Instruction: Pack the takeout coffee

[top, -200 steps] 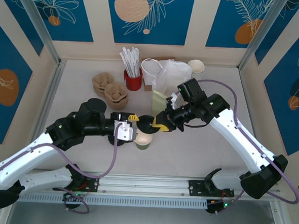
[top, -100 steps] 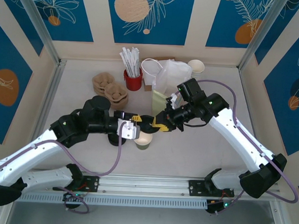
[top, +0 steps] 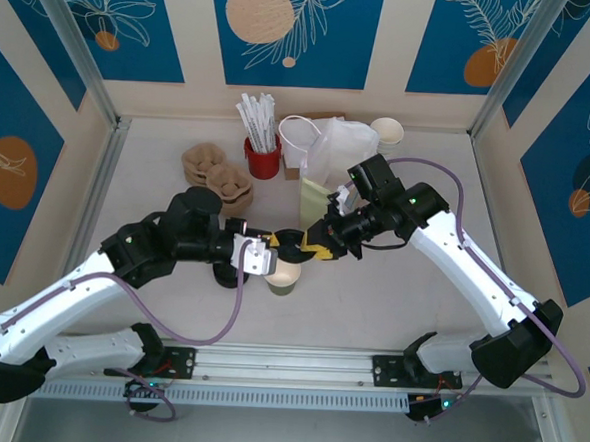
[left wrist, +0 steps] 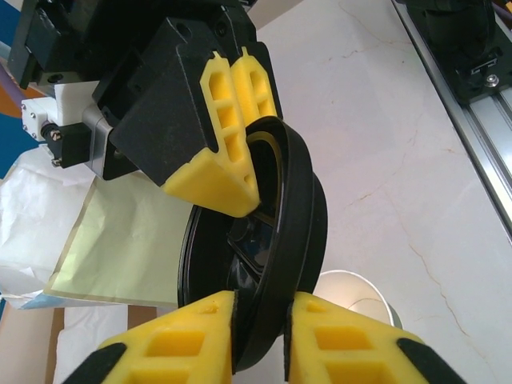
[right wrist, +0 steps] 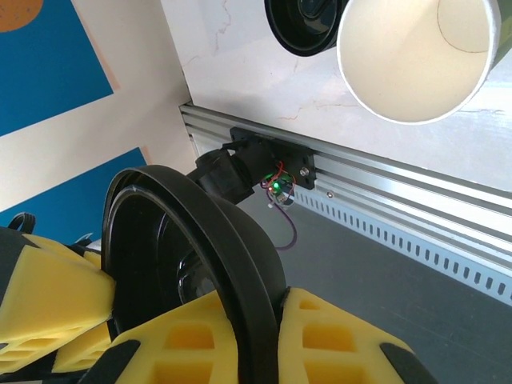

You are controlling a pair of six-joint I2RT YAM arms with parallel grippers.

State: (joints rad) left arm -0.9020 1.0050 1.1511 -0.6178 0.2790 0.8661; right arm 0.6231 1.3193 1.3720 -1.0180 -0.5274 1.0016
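The paper cup (top: 284, 274) stands open on the table, cream inside, with no lid on it; its mouth shows in the right wrist view (right wrist: 416, 56) and its rim in the left wrist view (left wrist: 356, 292). Just above it hangs a black lid (top: 292, 243), on edge, held from both sides. My left gripper (top: 273, 248) is shut on the lid's rim (left wrist: 296, 232), my own jaws (left wrist: 260, 320) pinching it from below. My right gripper (top: 313, 248) is shut on the opposite edge (right wrist: 240, 240), midpoint (right wrist: 268, 328); its yellow fingers (left wrist: 232, 136) show in the left wrist view.
A low stack of black lids (top: 230, 273) sits left of the cup. Behind are pulp cup carriers (top: 217, 178), a red holder of straws (top: 262, 157), a white and yellow-green bag (top: 313, 197) and cream cups (top: 387, 131). A metal rail (top: 296, 361) edges the near side.
My left gripper has moved right to the lid that the right gripper was holding and has shut on its rim. The right gripper and the cup have stayed in place.
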